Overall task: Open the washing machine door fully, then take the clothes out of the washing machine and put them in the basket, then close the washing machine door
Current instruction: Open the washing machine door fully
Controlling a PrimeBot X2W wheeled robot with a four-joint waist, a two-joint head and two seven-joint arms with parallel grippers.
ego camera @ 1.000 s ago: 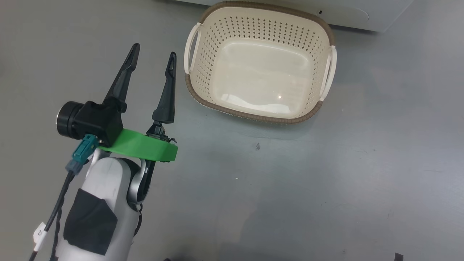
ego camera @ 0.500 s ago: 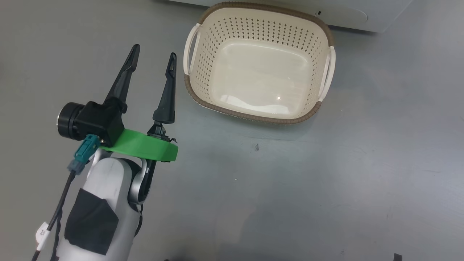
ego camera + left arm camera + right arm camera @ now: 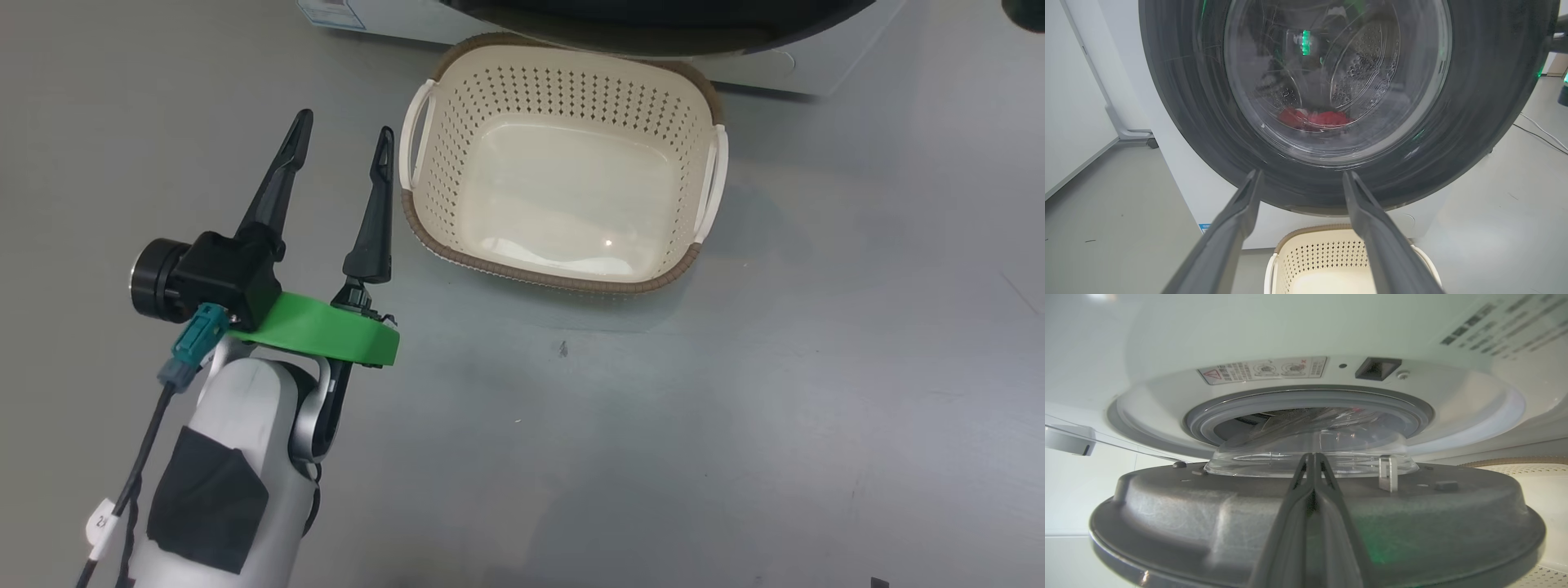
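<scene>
The washing machine door point(image 3: 1184, 102), with its black rim and clear glass, stands ajar in front of the white washing machine point(image 3: 1180, 179). Red clothes point(image 3: 1314, 118) show through the glass, low in the drum. My left gripper point(image 3: 344, 122) hangs open and empty to the left of the cream basket point(image 3: 555, 282), pointing at the door point(image 3: 653, 20); its own view shows it as the left gripper point(image 3: 1302, 173). My right gripper point(image 3: 1312, 455) is shut, its fingers lying on the door's grey inner face point(image 3: 1208, 514) at the glass bowl point(image 3: 1274, 457), in the gap before the grey seal point(image 3: 1306, 398).
The basket point(image 3: 1327, 245) stands empty on the grey floor right below the door, close to the machine's base point(image 3: 775, 73). A blue label point(image 3: 331, 12) marks the machine's lower left front. White cables point(image 3: 1539, 130) run along the floor to the right of the machine.
The head camera has tilted up, so the basket sits lower in view and the door's black rim has come in at the top. My left gripper holds the same open pose.
</scene>
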